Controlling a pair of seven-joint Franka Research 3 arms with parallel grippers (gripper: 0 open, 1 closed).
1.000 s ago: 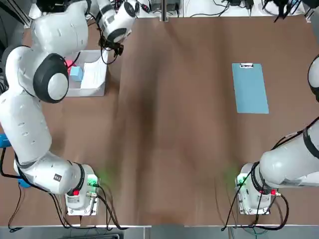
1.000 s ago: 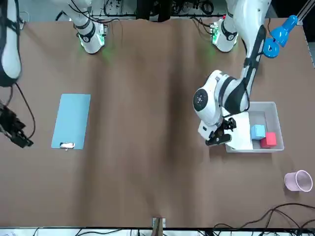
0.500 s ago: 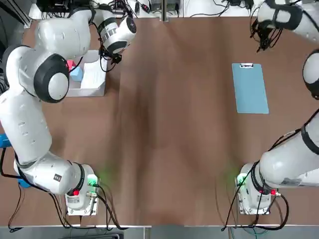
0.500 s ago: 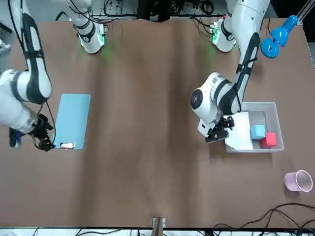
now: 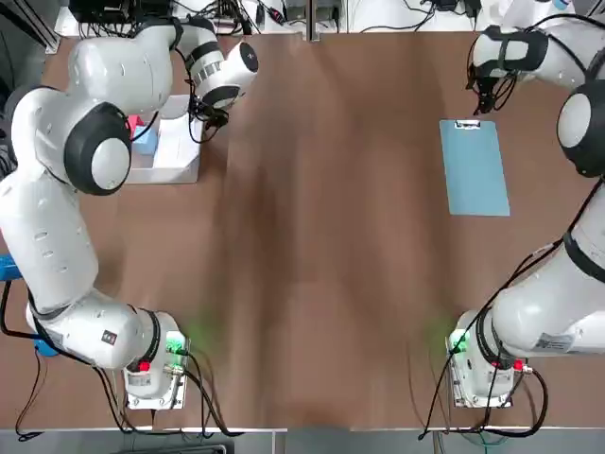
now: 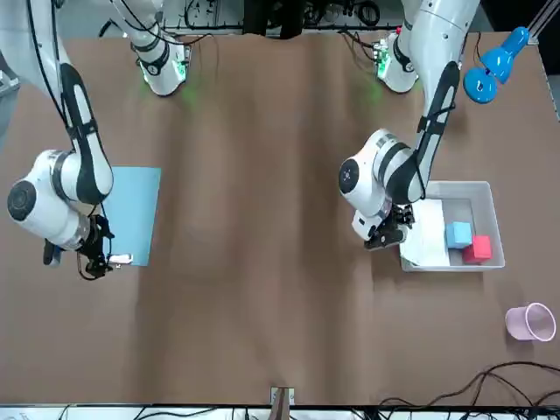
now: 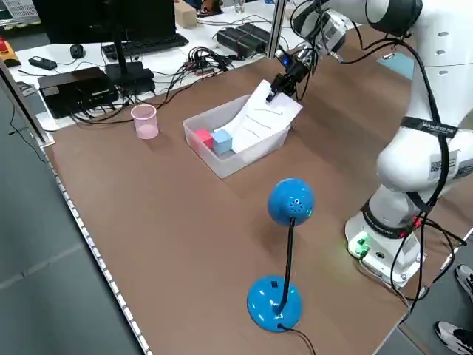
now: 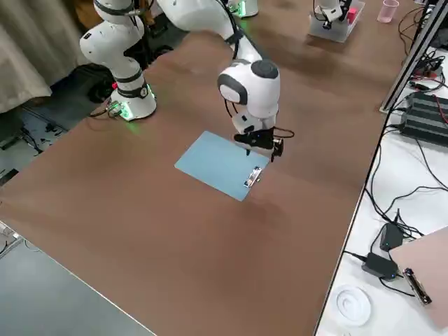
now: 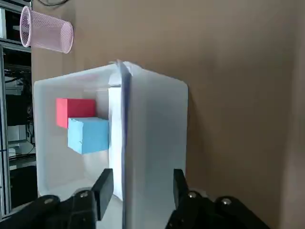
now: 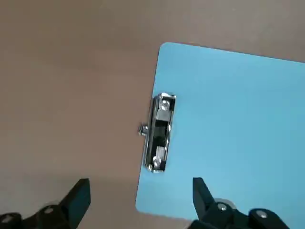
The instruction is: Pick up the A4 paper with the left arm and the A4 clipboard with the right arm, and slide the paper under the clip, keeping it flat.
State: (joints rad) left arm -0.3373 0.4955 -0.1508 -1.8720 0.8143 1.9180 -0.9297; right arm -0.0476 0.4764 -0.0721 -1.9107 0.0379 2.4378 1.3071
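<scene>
Your clipboard (image 5: 474, 168) lies flat on the worktop (image 5: 331, 236); the paper (image 7: 264, 118) leans in the bin (image 7: 222, 140). Both sets of jaws gape — left gripper (image 9: 138, 188) astride the sheet's edge, risking a crumple; right gripper (image 10: 138, 198) hovers by the clip (image 10: 159, 132).

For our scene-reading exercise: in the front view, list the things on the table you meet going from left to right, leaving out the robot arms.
A4 clipboard → A4 paper leaning in the clear bin → light-blue block → red block → pink cup
</scene>
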